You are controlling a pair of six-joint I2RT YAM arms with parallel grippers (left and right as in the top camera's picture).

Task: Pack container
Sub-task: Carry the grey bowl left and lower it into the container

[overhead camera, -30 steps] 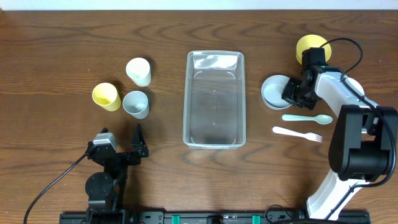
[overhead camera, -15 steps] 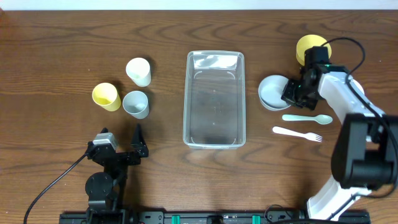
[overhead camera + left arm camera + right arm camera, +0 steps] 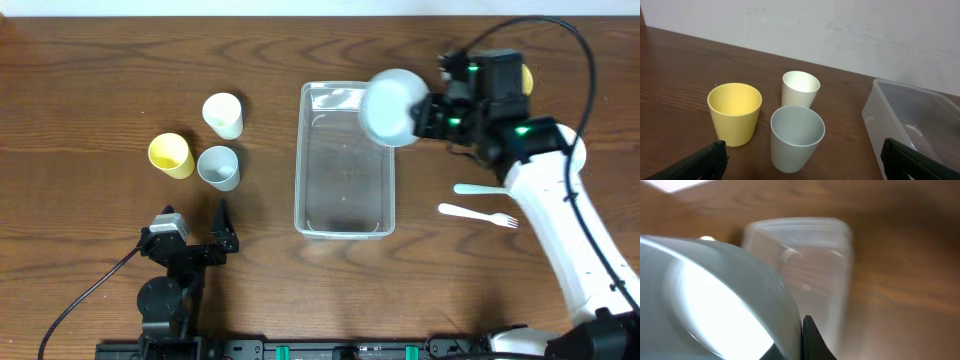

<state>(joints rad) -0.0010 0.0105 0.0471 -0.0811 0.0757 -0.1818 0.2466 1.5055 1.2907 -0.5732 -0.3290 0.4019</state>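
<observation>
The clear rectangular container (image 3: pixel 345 160) stands at the table's middle; it also shows in the left wrist view (image 3: pixel 912 120) and, blurred, in the right wrist view (image 3: pixel 815 260). My right gripper (image 3: pixel 425 115) is shut on the rim of a pale grey-white bowl (image 3: pixel 392 106) and holds it in the air over the container's far right corner. In the right wrist view the bowl (image 3: pixel 710 300) fills the left side, pinched at its rim by a fingertip (image 3: pixel 810 340). My left gripper (image 3: pixel 195 240) is open and empty at the front left, in front of three cups.
A yellow cup (image 3: pixel 171 155), a cream cup (image 3: pixel 223 114) and a grey cup (image 3: pixel 218 167) stand left of the container. A pale green spoon (image 3: pixel 495 189) and a white fork (image 3: pixel 478 213) lie at the right. A yellow bowl (image 3: pixel 525 80) is mostly hidden behind the right arm.
My right gripper has lifted the pale bowl off the table at the right and carried it left and up, over the container's far right corner. The left arm has not moved.
</observation>
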